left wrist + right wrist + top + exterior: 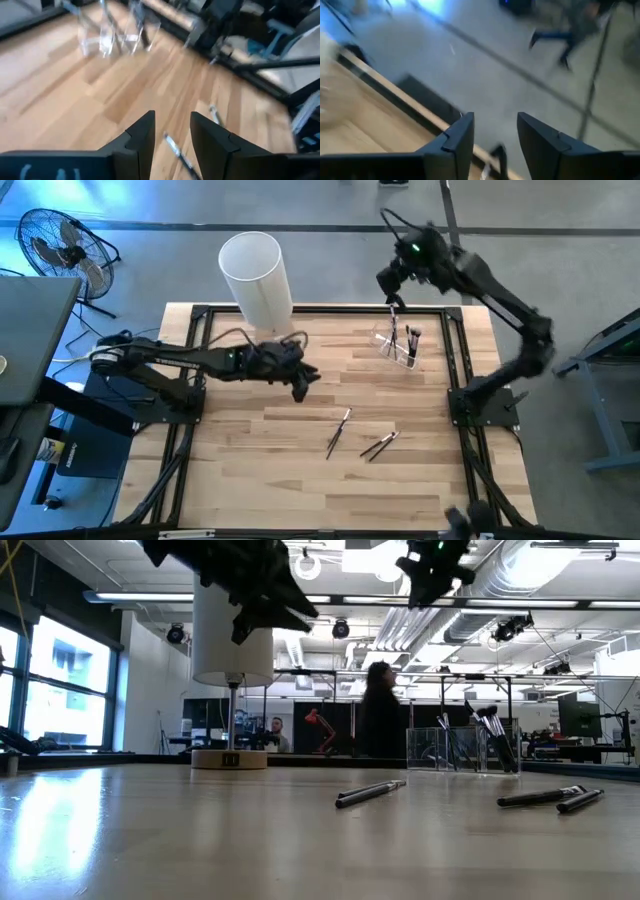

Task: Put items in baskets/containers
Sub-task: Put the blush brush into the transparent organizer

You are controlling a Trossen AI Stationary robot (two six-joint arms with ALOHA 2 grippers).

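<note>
Four dark-handled brushes lie loose on the wooden table: two brushes close together near the middle and a pair of brushes (380, 445) just right of them, also seen in the low view as two pairs. The clear holder (400, 345) at the back right has several brushes standing in it. The tall white cylinder (255, 275) stands at the back left. My left gripper (302, 392) hovers open above the table's middle, empty, with brushes on the wood beyond its fingertips. My right gripper (392, 288) hangs open high above the holder.
A black frame (200, 320) borders the table on all sides. A floor fan (60, 245) stands off the table at the far left. In the low view a person (380, 710) stands in the room behind the table.
</note>
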